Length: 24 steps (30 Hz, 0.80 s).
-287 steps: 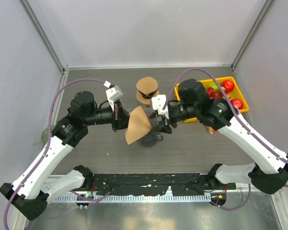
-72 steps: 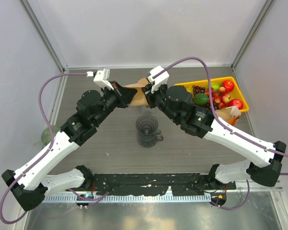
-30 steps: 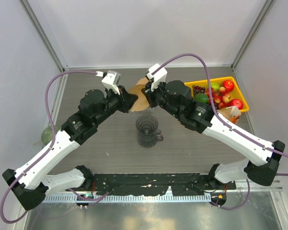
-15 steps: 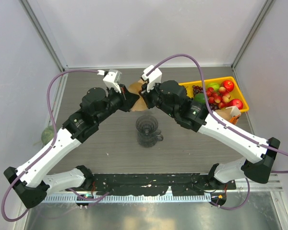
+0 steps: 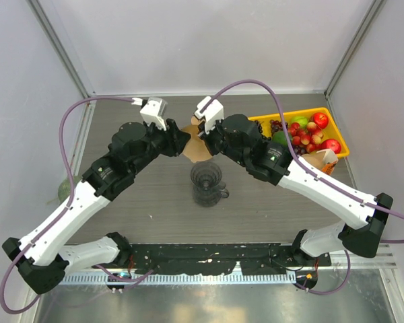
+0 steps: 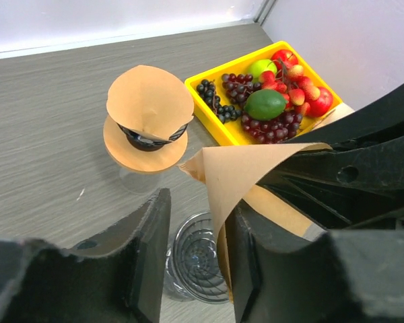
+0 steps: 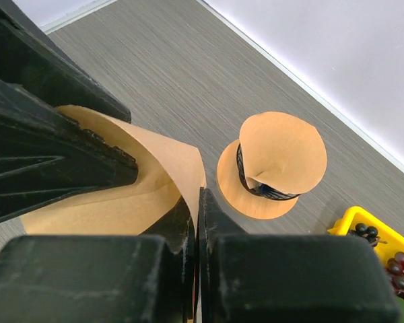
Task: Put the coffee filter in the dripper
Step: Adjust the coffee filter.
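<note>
Our left arm (image 5: pixel 87 195) and right arm (image 5: pixel 310 182) reached forward and inward with elbows splayed, their wrists meeting nose to nose above the table (image 5: pixel 141 195). The right gripper (image 7: pixel 194 202) was pinched together on the brown coffee filter (image 6: pixel 249 168), which hung in the air between the wrists, above and just behind the glass dripper (image 5: pixel 207 182). The left gripper (image 6: pixel 198 205) stood with jaws apart, the filter's loose edge between them. One of them touched the paper.
</note>
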### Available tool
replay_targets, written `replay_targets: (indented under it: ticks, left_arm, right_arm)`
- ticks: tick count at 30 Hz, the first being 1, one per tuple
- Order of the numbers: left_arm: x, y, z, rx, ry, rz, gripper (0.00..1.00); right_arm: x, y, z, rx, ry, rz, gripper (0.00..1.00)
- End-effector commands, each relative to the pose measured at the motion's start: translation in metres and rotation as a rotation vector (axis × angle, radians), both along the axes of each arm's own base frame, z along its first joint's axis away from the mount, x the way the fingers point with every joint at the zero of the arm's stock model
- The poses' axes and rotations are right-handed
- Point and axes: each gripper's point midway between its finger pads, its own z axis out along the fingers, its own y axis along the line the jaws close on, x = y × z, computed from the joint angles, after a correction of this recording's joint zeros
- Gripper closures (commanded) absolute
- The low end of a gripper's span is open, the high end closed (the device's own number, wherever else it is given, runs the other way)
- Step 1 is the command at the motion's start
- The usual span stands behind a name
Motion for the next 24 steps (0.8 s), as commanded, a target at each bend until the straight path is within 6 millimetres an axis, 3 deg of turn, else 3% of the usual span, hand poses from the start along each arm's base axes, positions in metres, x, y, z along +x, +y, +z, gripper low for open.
replay_targets:
  ticks: [1, 5, 7, 11, 14, 18, 22, 24]
  left_arm:
    - [0.005, -0.002, 0.011, -0.002, -0.008, 0.003, 0.64]
    - [0.004, -0.002, 0.006, 0.009, 0.019, 0.002, 0.84]
    - [0.004, -0.003, 0.004, 0.012, 0.027, 0.001, 0.85]
    - [0.004, -0.005, 0.004, 0.000, 0.034, -0.002, 0.65]
    - [0.001, -0.005, 0.009, -0.009, 0.024, -0.017, 0.45]
    - [-0.008, 0.016, 0.022, -0.021, -0.002, -0.029, 0.23]
    - [-0.049, 0.011, 0.046, -0.163, -0.030, -0.307, 0.01]
    - [-0.071, 0.014, 0.058, -0.185, -0.100, -0.397, 0.00]
  right_arm:
    - [0.003, -0.004, 0.030, 0.034, -0.059, -0.019, 0.95]
    - [0.012, -0.015, 0.039, 0.036, -0.087, -0.101, 0.95]
    - [0.013, -0.016, 0.041, 0.043, -0.089, -0.111, 0.95]
    - [0.010, -0.011, 0.036, 0.043, -0.067, -0.085, 0.95]
    - [0.008, -0.009, 0.034, 0.033, -0.056, -0.068, 0.95]
    - [0.006, -0.022, 0.030, -0.010, 0.004, -0.041, 0.95]
    - [0.000, -0.038, 0.012, -0.044, 0.131, 0.040, 0.95]
    - [-0.005, -0.042, 0.002, -0.052, 0.199, 0.104, 0.95]
